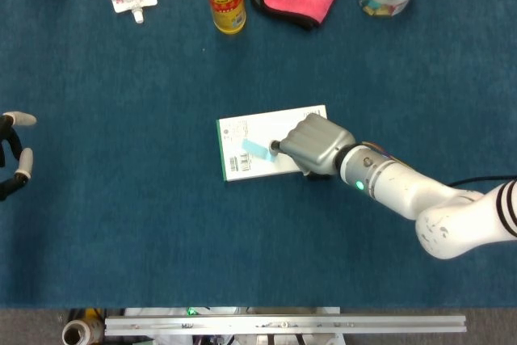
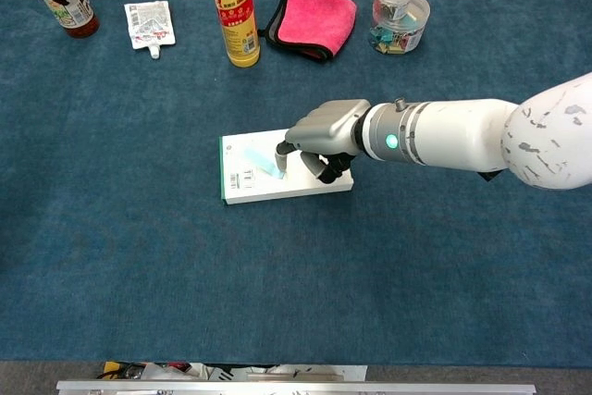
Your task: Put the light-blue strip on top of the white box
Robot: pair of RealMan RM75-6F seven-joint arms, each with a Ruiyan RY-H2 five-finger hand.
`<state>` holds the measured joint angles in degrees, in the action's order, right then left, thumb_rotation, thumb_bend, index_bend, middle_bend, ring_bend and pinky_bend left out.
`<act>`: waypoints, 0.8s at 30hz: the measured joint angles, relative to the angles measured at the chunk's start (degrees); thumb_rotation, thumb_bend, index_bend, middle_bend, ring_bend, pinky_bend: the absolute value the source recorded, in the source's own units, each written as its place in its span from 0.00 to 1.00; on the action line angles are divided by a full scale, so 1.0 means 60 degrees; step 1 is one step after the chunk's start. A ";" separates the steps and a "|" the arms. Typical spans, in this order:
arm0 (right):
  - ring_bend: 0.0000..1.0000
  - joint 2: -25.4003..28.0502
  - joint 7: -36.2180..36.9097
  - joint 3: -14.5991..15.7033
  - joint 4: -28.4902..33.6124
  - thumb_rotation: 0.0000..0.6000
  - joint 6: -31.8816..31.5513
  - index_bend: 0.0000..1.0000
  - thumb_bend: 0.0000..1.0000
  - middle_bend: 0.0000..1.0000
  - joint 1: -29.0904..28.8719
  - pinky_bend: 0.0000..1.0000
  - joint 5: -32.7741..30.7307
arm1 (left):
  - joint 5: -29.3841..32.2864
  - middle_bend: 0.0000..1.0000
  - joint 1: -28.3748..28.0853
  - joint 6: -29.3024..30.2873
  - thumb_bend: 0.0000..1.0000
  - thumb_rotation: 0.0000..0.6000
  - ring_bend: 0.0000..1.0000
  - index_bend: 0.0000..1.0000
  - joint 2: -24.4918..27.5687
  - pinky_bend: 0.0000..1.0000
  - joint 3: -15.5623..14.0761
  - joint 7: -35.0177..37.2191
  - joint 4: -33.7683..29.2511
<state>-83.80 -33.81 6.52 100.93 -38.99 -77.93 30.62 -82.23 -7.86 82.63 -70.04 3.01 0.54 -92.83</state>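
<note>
Head view: light-blue strip (image 1: 257, 149) lies flat on white box (image 1: 242, 131), long axis slanting from upper left down toward right hand (image 1: 313, 145). Hand just right of strip, a fingertip at strip's near end; whether it pinches strip or only touches, cannot tell. Left hand (image 1: 16, 155) far off at counter's (image 1: 121, 224) left edge, fingers apart, holding nothing.

Chest view: strip (image 2: 264, 160) on box (image 2: 242, 187) top, directly left of right hand (image 2: 321, 135). Light-grey fingertip meets strip's right end, other fingers curled underneath. Right hand by far the nearer.
</note>
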 measured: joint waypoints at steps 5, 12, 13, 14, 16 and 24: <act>1.00 -0.0065 0.0018 0.0093 -0.0063 0.98 0.0003 0.24 1.00 1.00 -0.0086 1.00 -0.0080 | 0.0023 0.63 0.0001 -0.0036 0.43 1.00 0.67 0.34 0.0007 0.90 0.0020 -0.0024 -0.0021; 1.00 -0.0132 0.0039 0.0202 -0.0120 0.98 -0.0009 0.24 1.00 1.00 -0.0193 1.00 -0.0175 | 0.0025 0.63 0.0015 -0.0030 0.43 1.00 0.67 0.34 0.0016 0.90 0.0044 -0.0038 -0.0048; 1.00 -0.0122 0.0061 0.0190 -0.0106 0.98 -0.0023 0.24 1.00 1.00 -0.0190 1.00 -0.0162 | 0.0025 0.63 0.0019 -0.0019 0.43 1.00 0.67 0.34 0.0019 0.90 0.0051 -0.0043 -0.0057; 1.00 -0.0099 0.0107 0.0162 -0.0070 0.98 -0.0050 0.24 1.00 1.00 -0.0179 1.00 -0.0127 | 0.0023 0.63 0.0024 -0.0008 0.43 1.00 0.67 0.34 0.0021 0.90 0.0056 -0.0045 -0.0063; 1.00 -0.0042 0.0182 0.0113 0.0003 0.98 -0.0097 0.24 1.00 1.00 -0.0151 1.00 -0.0025 | 0.0017 0.63 0.0029 0.0003 0.43 1.00 0.67 0.34 0.0025 0.90 0.0067 -0.0045 -0.0079; 1.00 -0.0001 0.0309 0.0097 0.0095 0.98 -0.0093 0.24 1.00 1.00 -0.0129 1.00 0.0173 | 0.0026 0.63 0.0034 -0.0023 0.43 1.00 0.67 0.34 0.0036 0.90 0.0077 -0.0060 -0.0108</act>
<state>-83.81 -31.95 7.10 101.50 -39.55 -78.70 31.66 -82.07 -7.66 82.49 -69.82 3.47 0.18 -93.48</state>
